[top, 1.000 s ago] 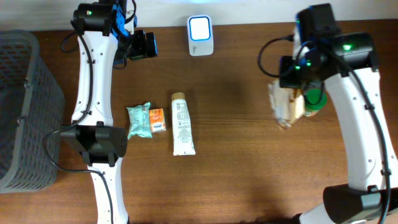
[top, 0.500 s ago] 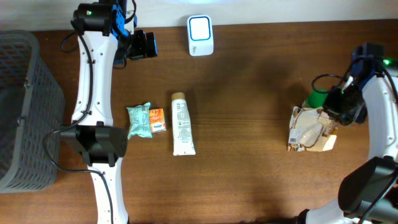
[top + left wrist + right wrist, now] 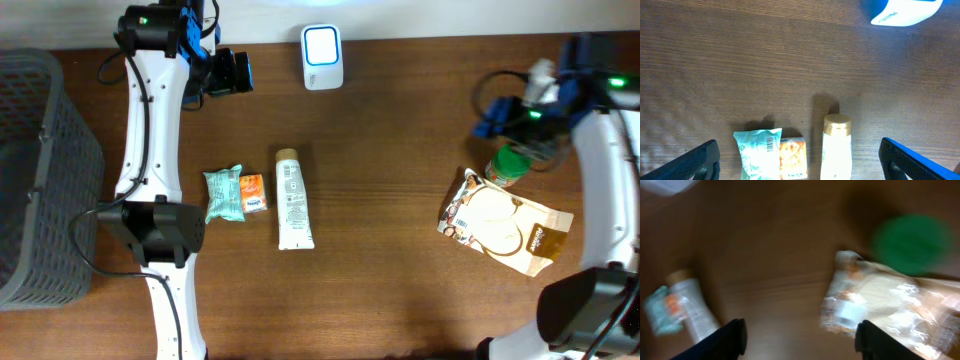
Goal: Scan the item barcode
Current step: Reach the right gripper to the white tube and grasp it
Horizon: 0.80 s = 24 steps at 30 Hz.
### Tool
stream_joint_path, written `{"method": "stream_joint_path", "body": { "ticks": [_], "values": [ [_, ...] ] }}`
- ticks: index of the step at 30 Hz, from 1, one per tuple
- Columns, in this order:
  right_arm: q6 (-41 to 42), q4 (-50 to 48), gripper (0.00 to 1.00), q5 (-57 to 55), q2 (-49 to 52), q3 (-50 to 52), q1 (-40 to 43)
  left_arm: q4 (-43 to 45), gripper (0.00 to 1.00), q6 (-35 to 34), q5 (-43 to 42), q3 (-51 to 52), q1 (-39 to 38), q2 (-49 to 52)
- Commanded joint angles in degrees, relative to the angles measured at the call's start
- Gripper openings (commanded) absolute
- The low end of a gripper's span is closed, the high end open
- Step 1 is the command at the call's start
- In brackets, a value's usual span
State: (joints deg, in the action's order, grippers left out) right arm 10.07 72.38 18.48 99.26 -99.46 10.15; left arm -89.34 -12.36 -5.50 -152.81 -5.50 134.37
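The snack packet [image 3: 505, 230] lies flat on the table's right side, its long axis slanting away from the green-lidded jar [image 3: 507, 165]. The right gripper [image 3: 800, 337], fingers wide and empty, hangs just past the jar. It is far nearer than the left gripper [image 3: 800, 160], also wide, near the scanner [image 3: 322, 45].

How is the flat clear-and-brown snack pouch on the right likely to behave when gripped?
Probably floppy: the flat clear-and-brown snack pouch lies limp with wrinkled film. Its glossy surface may be slippery. Lying flat, it seems light and unlikely to roll.
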Motion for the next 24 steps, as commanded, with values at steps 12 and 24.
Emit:
{"method": "stream_joint_path", "body": {
  "ticks": [12, 24],
  "values": [
    [4.37, -17.81, 0.50, 19.82, 27.02, -0.94, -32.76, 0.09, 0.99, 0.48, 0.46, -0.55, -0.11, -1.01],
    [6.03, -27.71, 0.40, 19.04, 28.79, 8.41, -38.07, 0.09, 0.99, 0.48, 0.44, -0.55, -0.11, -1.01]
  ]
}}
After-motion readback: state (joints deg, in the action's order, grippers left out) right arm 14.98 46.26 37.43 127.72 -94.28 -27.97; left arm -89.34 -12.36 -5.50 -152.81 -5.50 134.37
